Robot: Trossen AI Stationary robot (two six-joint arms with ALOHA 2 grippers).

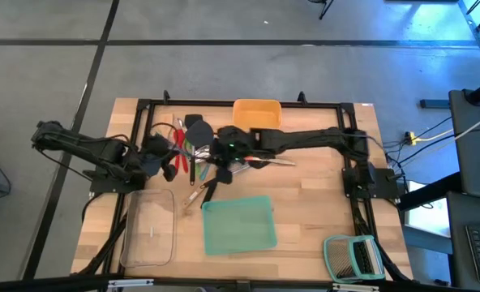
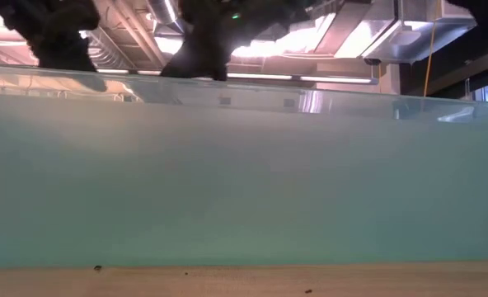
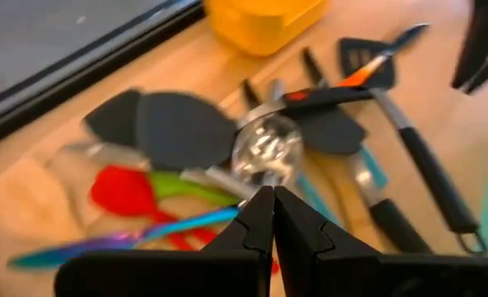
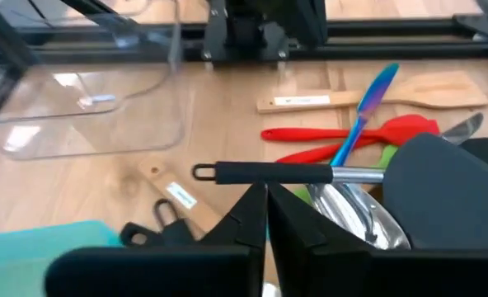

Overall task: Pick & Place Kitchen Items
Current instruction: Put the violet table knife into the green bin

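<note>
The kitchen items lie in a pile (image 1: pixel 195 154) on the table, between the two grippers. In the left wrist view I see black spatulas (image 3: pixel 174 128), a steel scoop (image 3: pixel 265 153), a red tool (image 3: pixel 124 191), a green tool (image 3: pixel 190 190) and an iridescent piece (image 3: pixel 120 241). My left gripper (image 1: pixel 155 158) is shut over the pile's left side (image 3: pixel 273 206). My right gripper (image 1: pixel 224 150) is shut over the pile's right side (image 4: pixel 266 202), just in front of a black-handled steel tool (image 4: pixel 269 173). A wooden spatula (image 4: pixel 376 95) lies beyond. My left gripper's shut tips stand over the end of the iridescent piece (image 3: pixel 227 216); I cannot tell whether they touch it. My right gripper's shut tips stand at the black handle (image 4: pixel 265 175), across it; I cannot tell whether they touch it.
A yellow tray (image 1: pixel 256 113) stands at the far edge behind the pile. A teal tray (image 1: pixel 237 225) lies near the front middle, and its wall fills the low view (image 2: pixel 244 181). A clear tray (image 1: pixel 149 227) lies front left, and a green-framed slatted rack (image 1: pixel 353 258) front right.
</note>
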